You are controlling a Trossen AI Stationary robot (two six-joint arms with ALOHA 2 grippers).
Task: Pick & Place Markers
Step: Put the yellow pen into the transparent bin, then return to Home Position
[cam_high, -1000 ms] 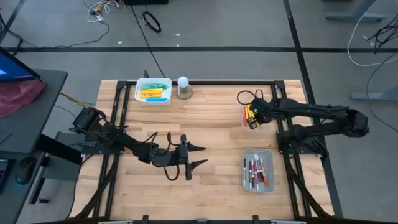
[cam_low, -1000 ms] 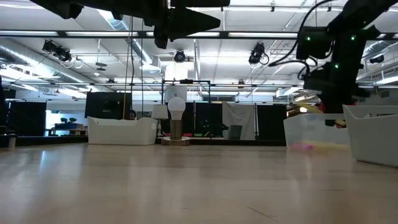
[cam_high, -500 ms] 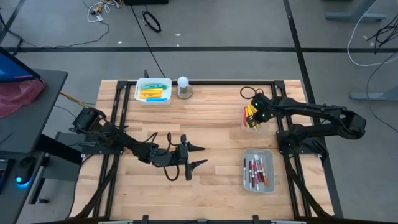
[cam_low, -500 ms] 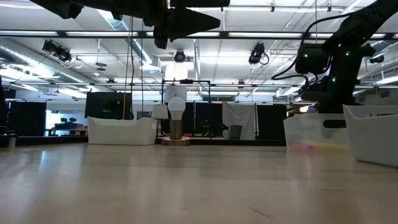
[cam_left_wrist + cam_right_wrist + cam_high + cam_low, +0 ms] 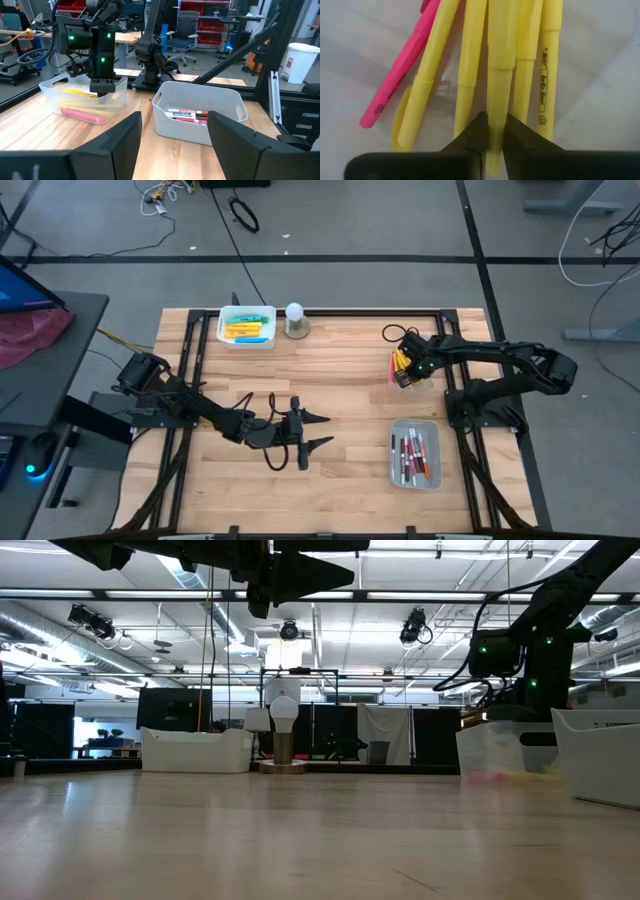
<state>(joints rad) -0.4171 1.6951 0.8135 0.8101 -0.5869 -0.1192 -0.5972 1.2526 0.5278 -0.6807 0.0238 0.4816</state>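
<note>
A clear bin (image 5: 405,368) at the table's right holds several yellow markers (image 5: 465,60) and a pink one (image 5: 395,85) lying flat. My right gripper (image 5: 403,370) points down into this bin, shut on one yellow marker (image 5: 497,50). A white bin (image 5: 414,453) nearer the front holds white, red and dark markers. Another white bin (image 5: 247,326) at the back left holds yellow, orange and green ones. My left gripper (image 5: 322,431) hangs open and level over the middle of the table, touching nothing. My right gripper pinches the yellow marker's narrower half (image 5: 496,107), just past the step in its body, between its two fingers (image 5: 479,132). The fingers come from above, pointing down, and lie across the marker. The marker lies level in line with the other yellow ones; whether it rests on them I cannot tell.
A white ball-topped round object (image 5: 294,318) stands on a small base at the back, beside the back-left bin. A dark frame rail (image 5: 360,310) runs along the table's far edge. Bare wood lies between the two arms.
My right gripper has gone down into the clear bin, its wrist tipping nearer to straight down. The left arm has kept still.
</note>
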